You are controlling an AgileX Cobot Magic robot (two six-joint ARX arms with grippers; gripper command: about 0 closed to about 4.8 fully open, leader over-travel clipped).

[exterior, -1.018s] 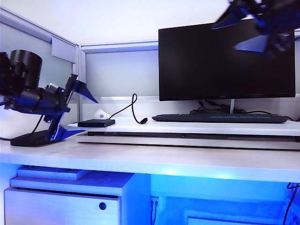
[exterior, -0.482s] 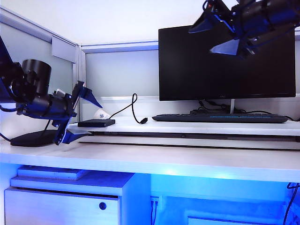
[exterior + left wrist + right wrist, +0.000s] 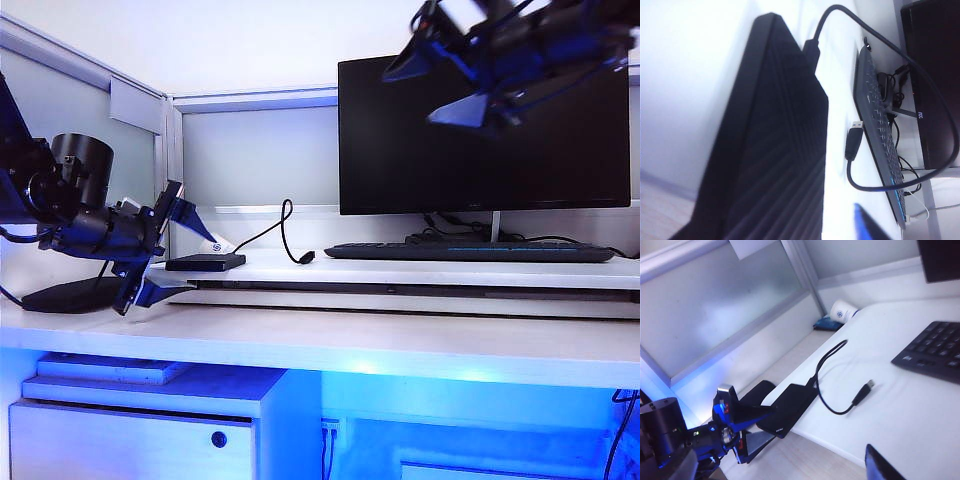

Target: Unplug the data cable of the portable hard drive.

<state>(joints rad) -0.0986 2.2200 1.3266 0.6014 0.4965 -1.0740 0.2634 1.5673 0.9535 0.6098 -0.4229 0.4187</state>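
Portable hard drive lay flat at the left edge of the raised white tabletop, overhanging it a little, with the data cable still plugged into its far end, looping up and back down so the silvery USB plug rested loose on the surface near the keyboard. Left gripper sat level at the drive's near end, fingers apart, one above and one below its edge, no contact visible. Right gripper hung high in front of the monitor, fingers spread wide and holding nothing
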